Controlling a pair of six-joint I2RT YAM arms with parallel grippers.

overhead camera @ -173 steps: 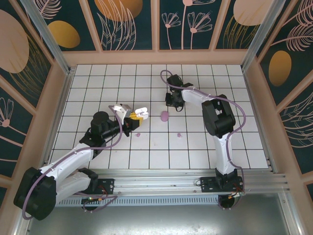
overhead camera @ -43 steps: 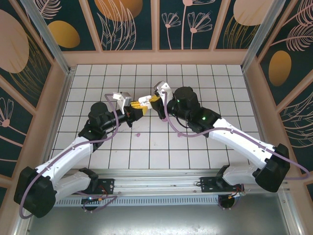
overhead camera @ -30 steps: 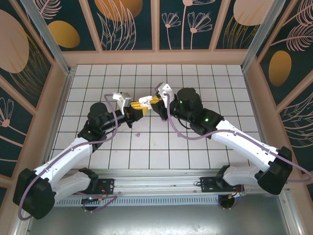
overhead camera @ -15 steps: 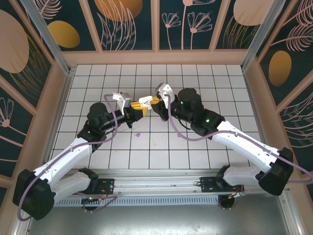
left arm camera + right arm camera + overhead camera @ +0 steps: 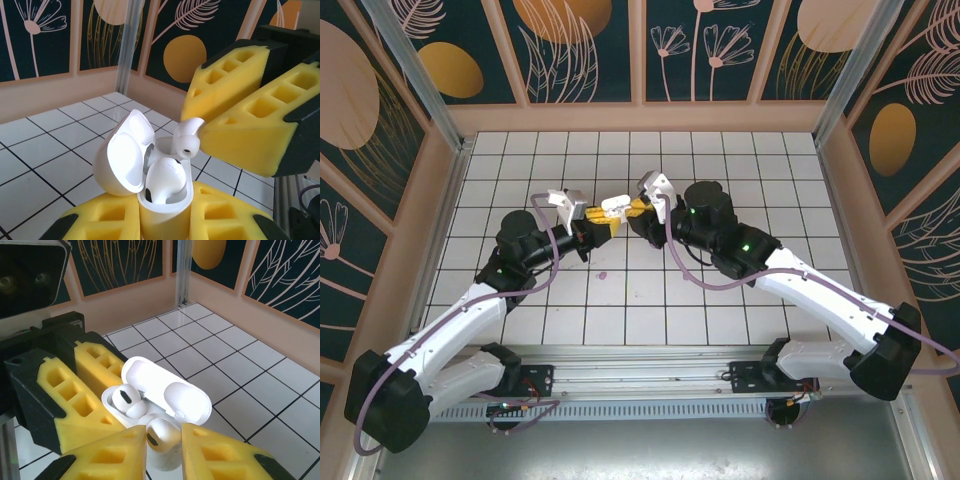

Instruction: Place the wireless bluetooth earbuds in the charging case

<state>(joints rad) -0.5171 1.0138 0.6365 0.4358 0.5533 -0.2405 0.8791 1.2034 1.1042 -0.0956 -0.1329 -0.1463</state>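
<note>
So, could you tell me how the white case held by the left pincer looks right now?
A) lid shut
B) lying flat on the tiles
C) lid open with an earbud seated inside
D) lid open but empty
C: the left pincer grips the white case with its lid swung open, and a white earbud sits in one slot.

The white charging case (image 5: 125, 162) stands open, lid hinged back, clamped in the left gripper (image 5: 165, 225). One white earbud (image 5: 165, 177) sits seated inside; a second white earbud (image 5: 186, 137) stands half-in. A pale purple spot (image 5: 603, 274) lies on the tiles.
</note>
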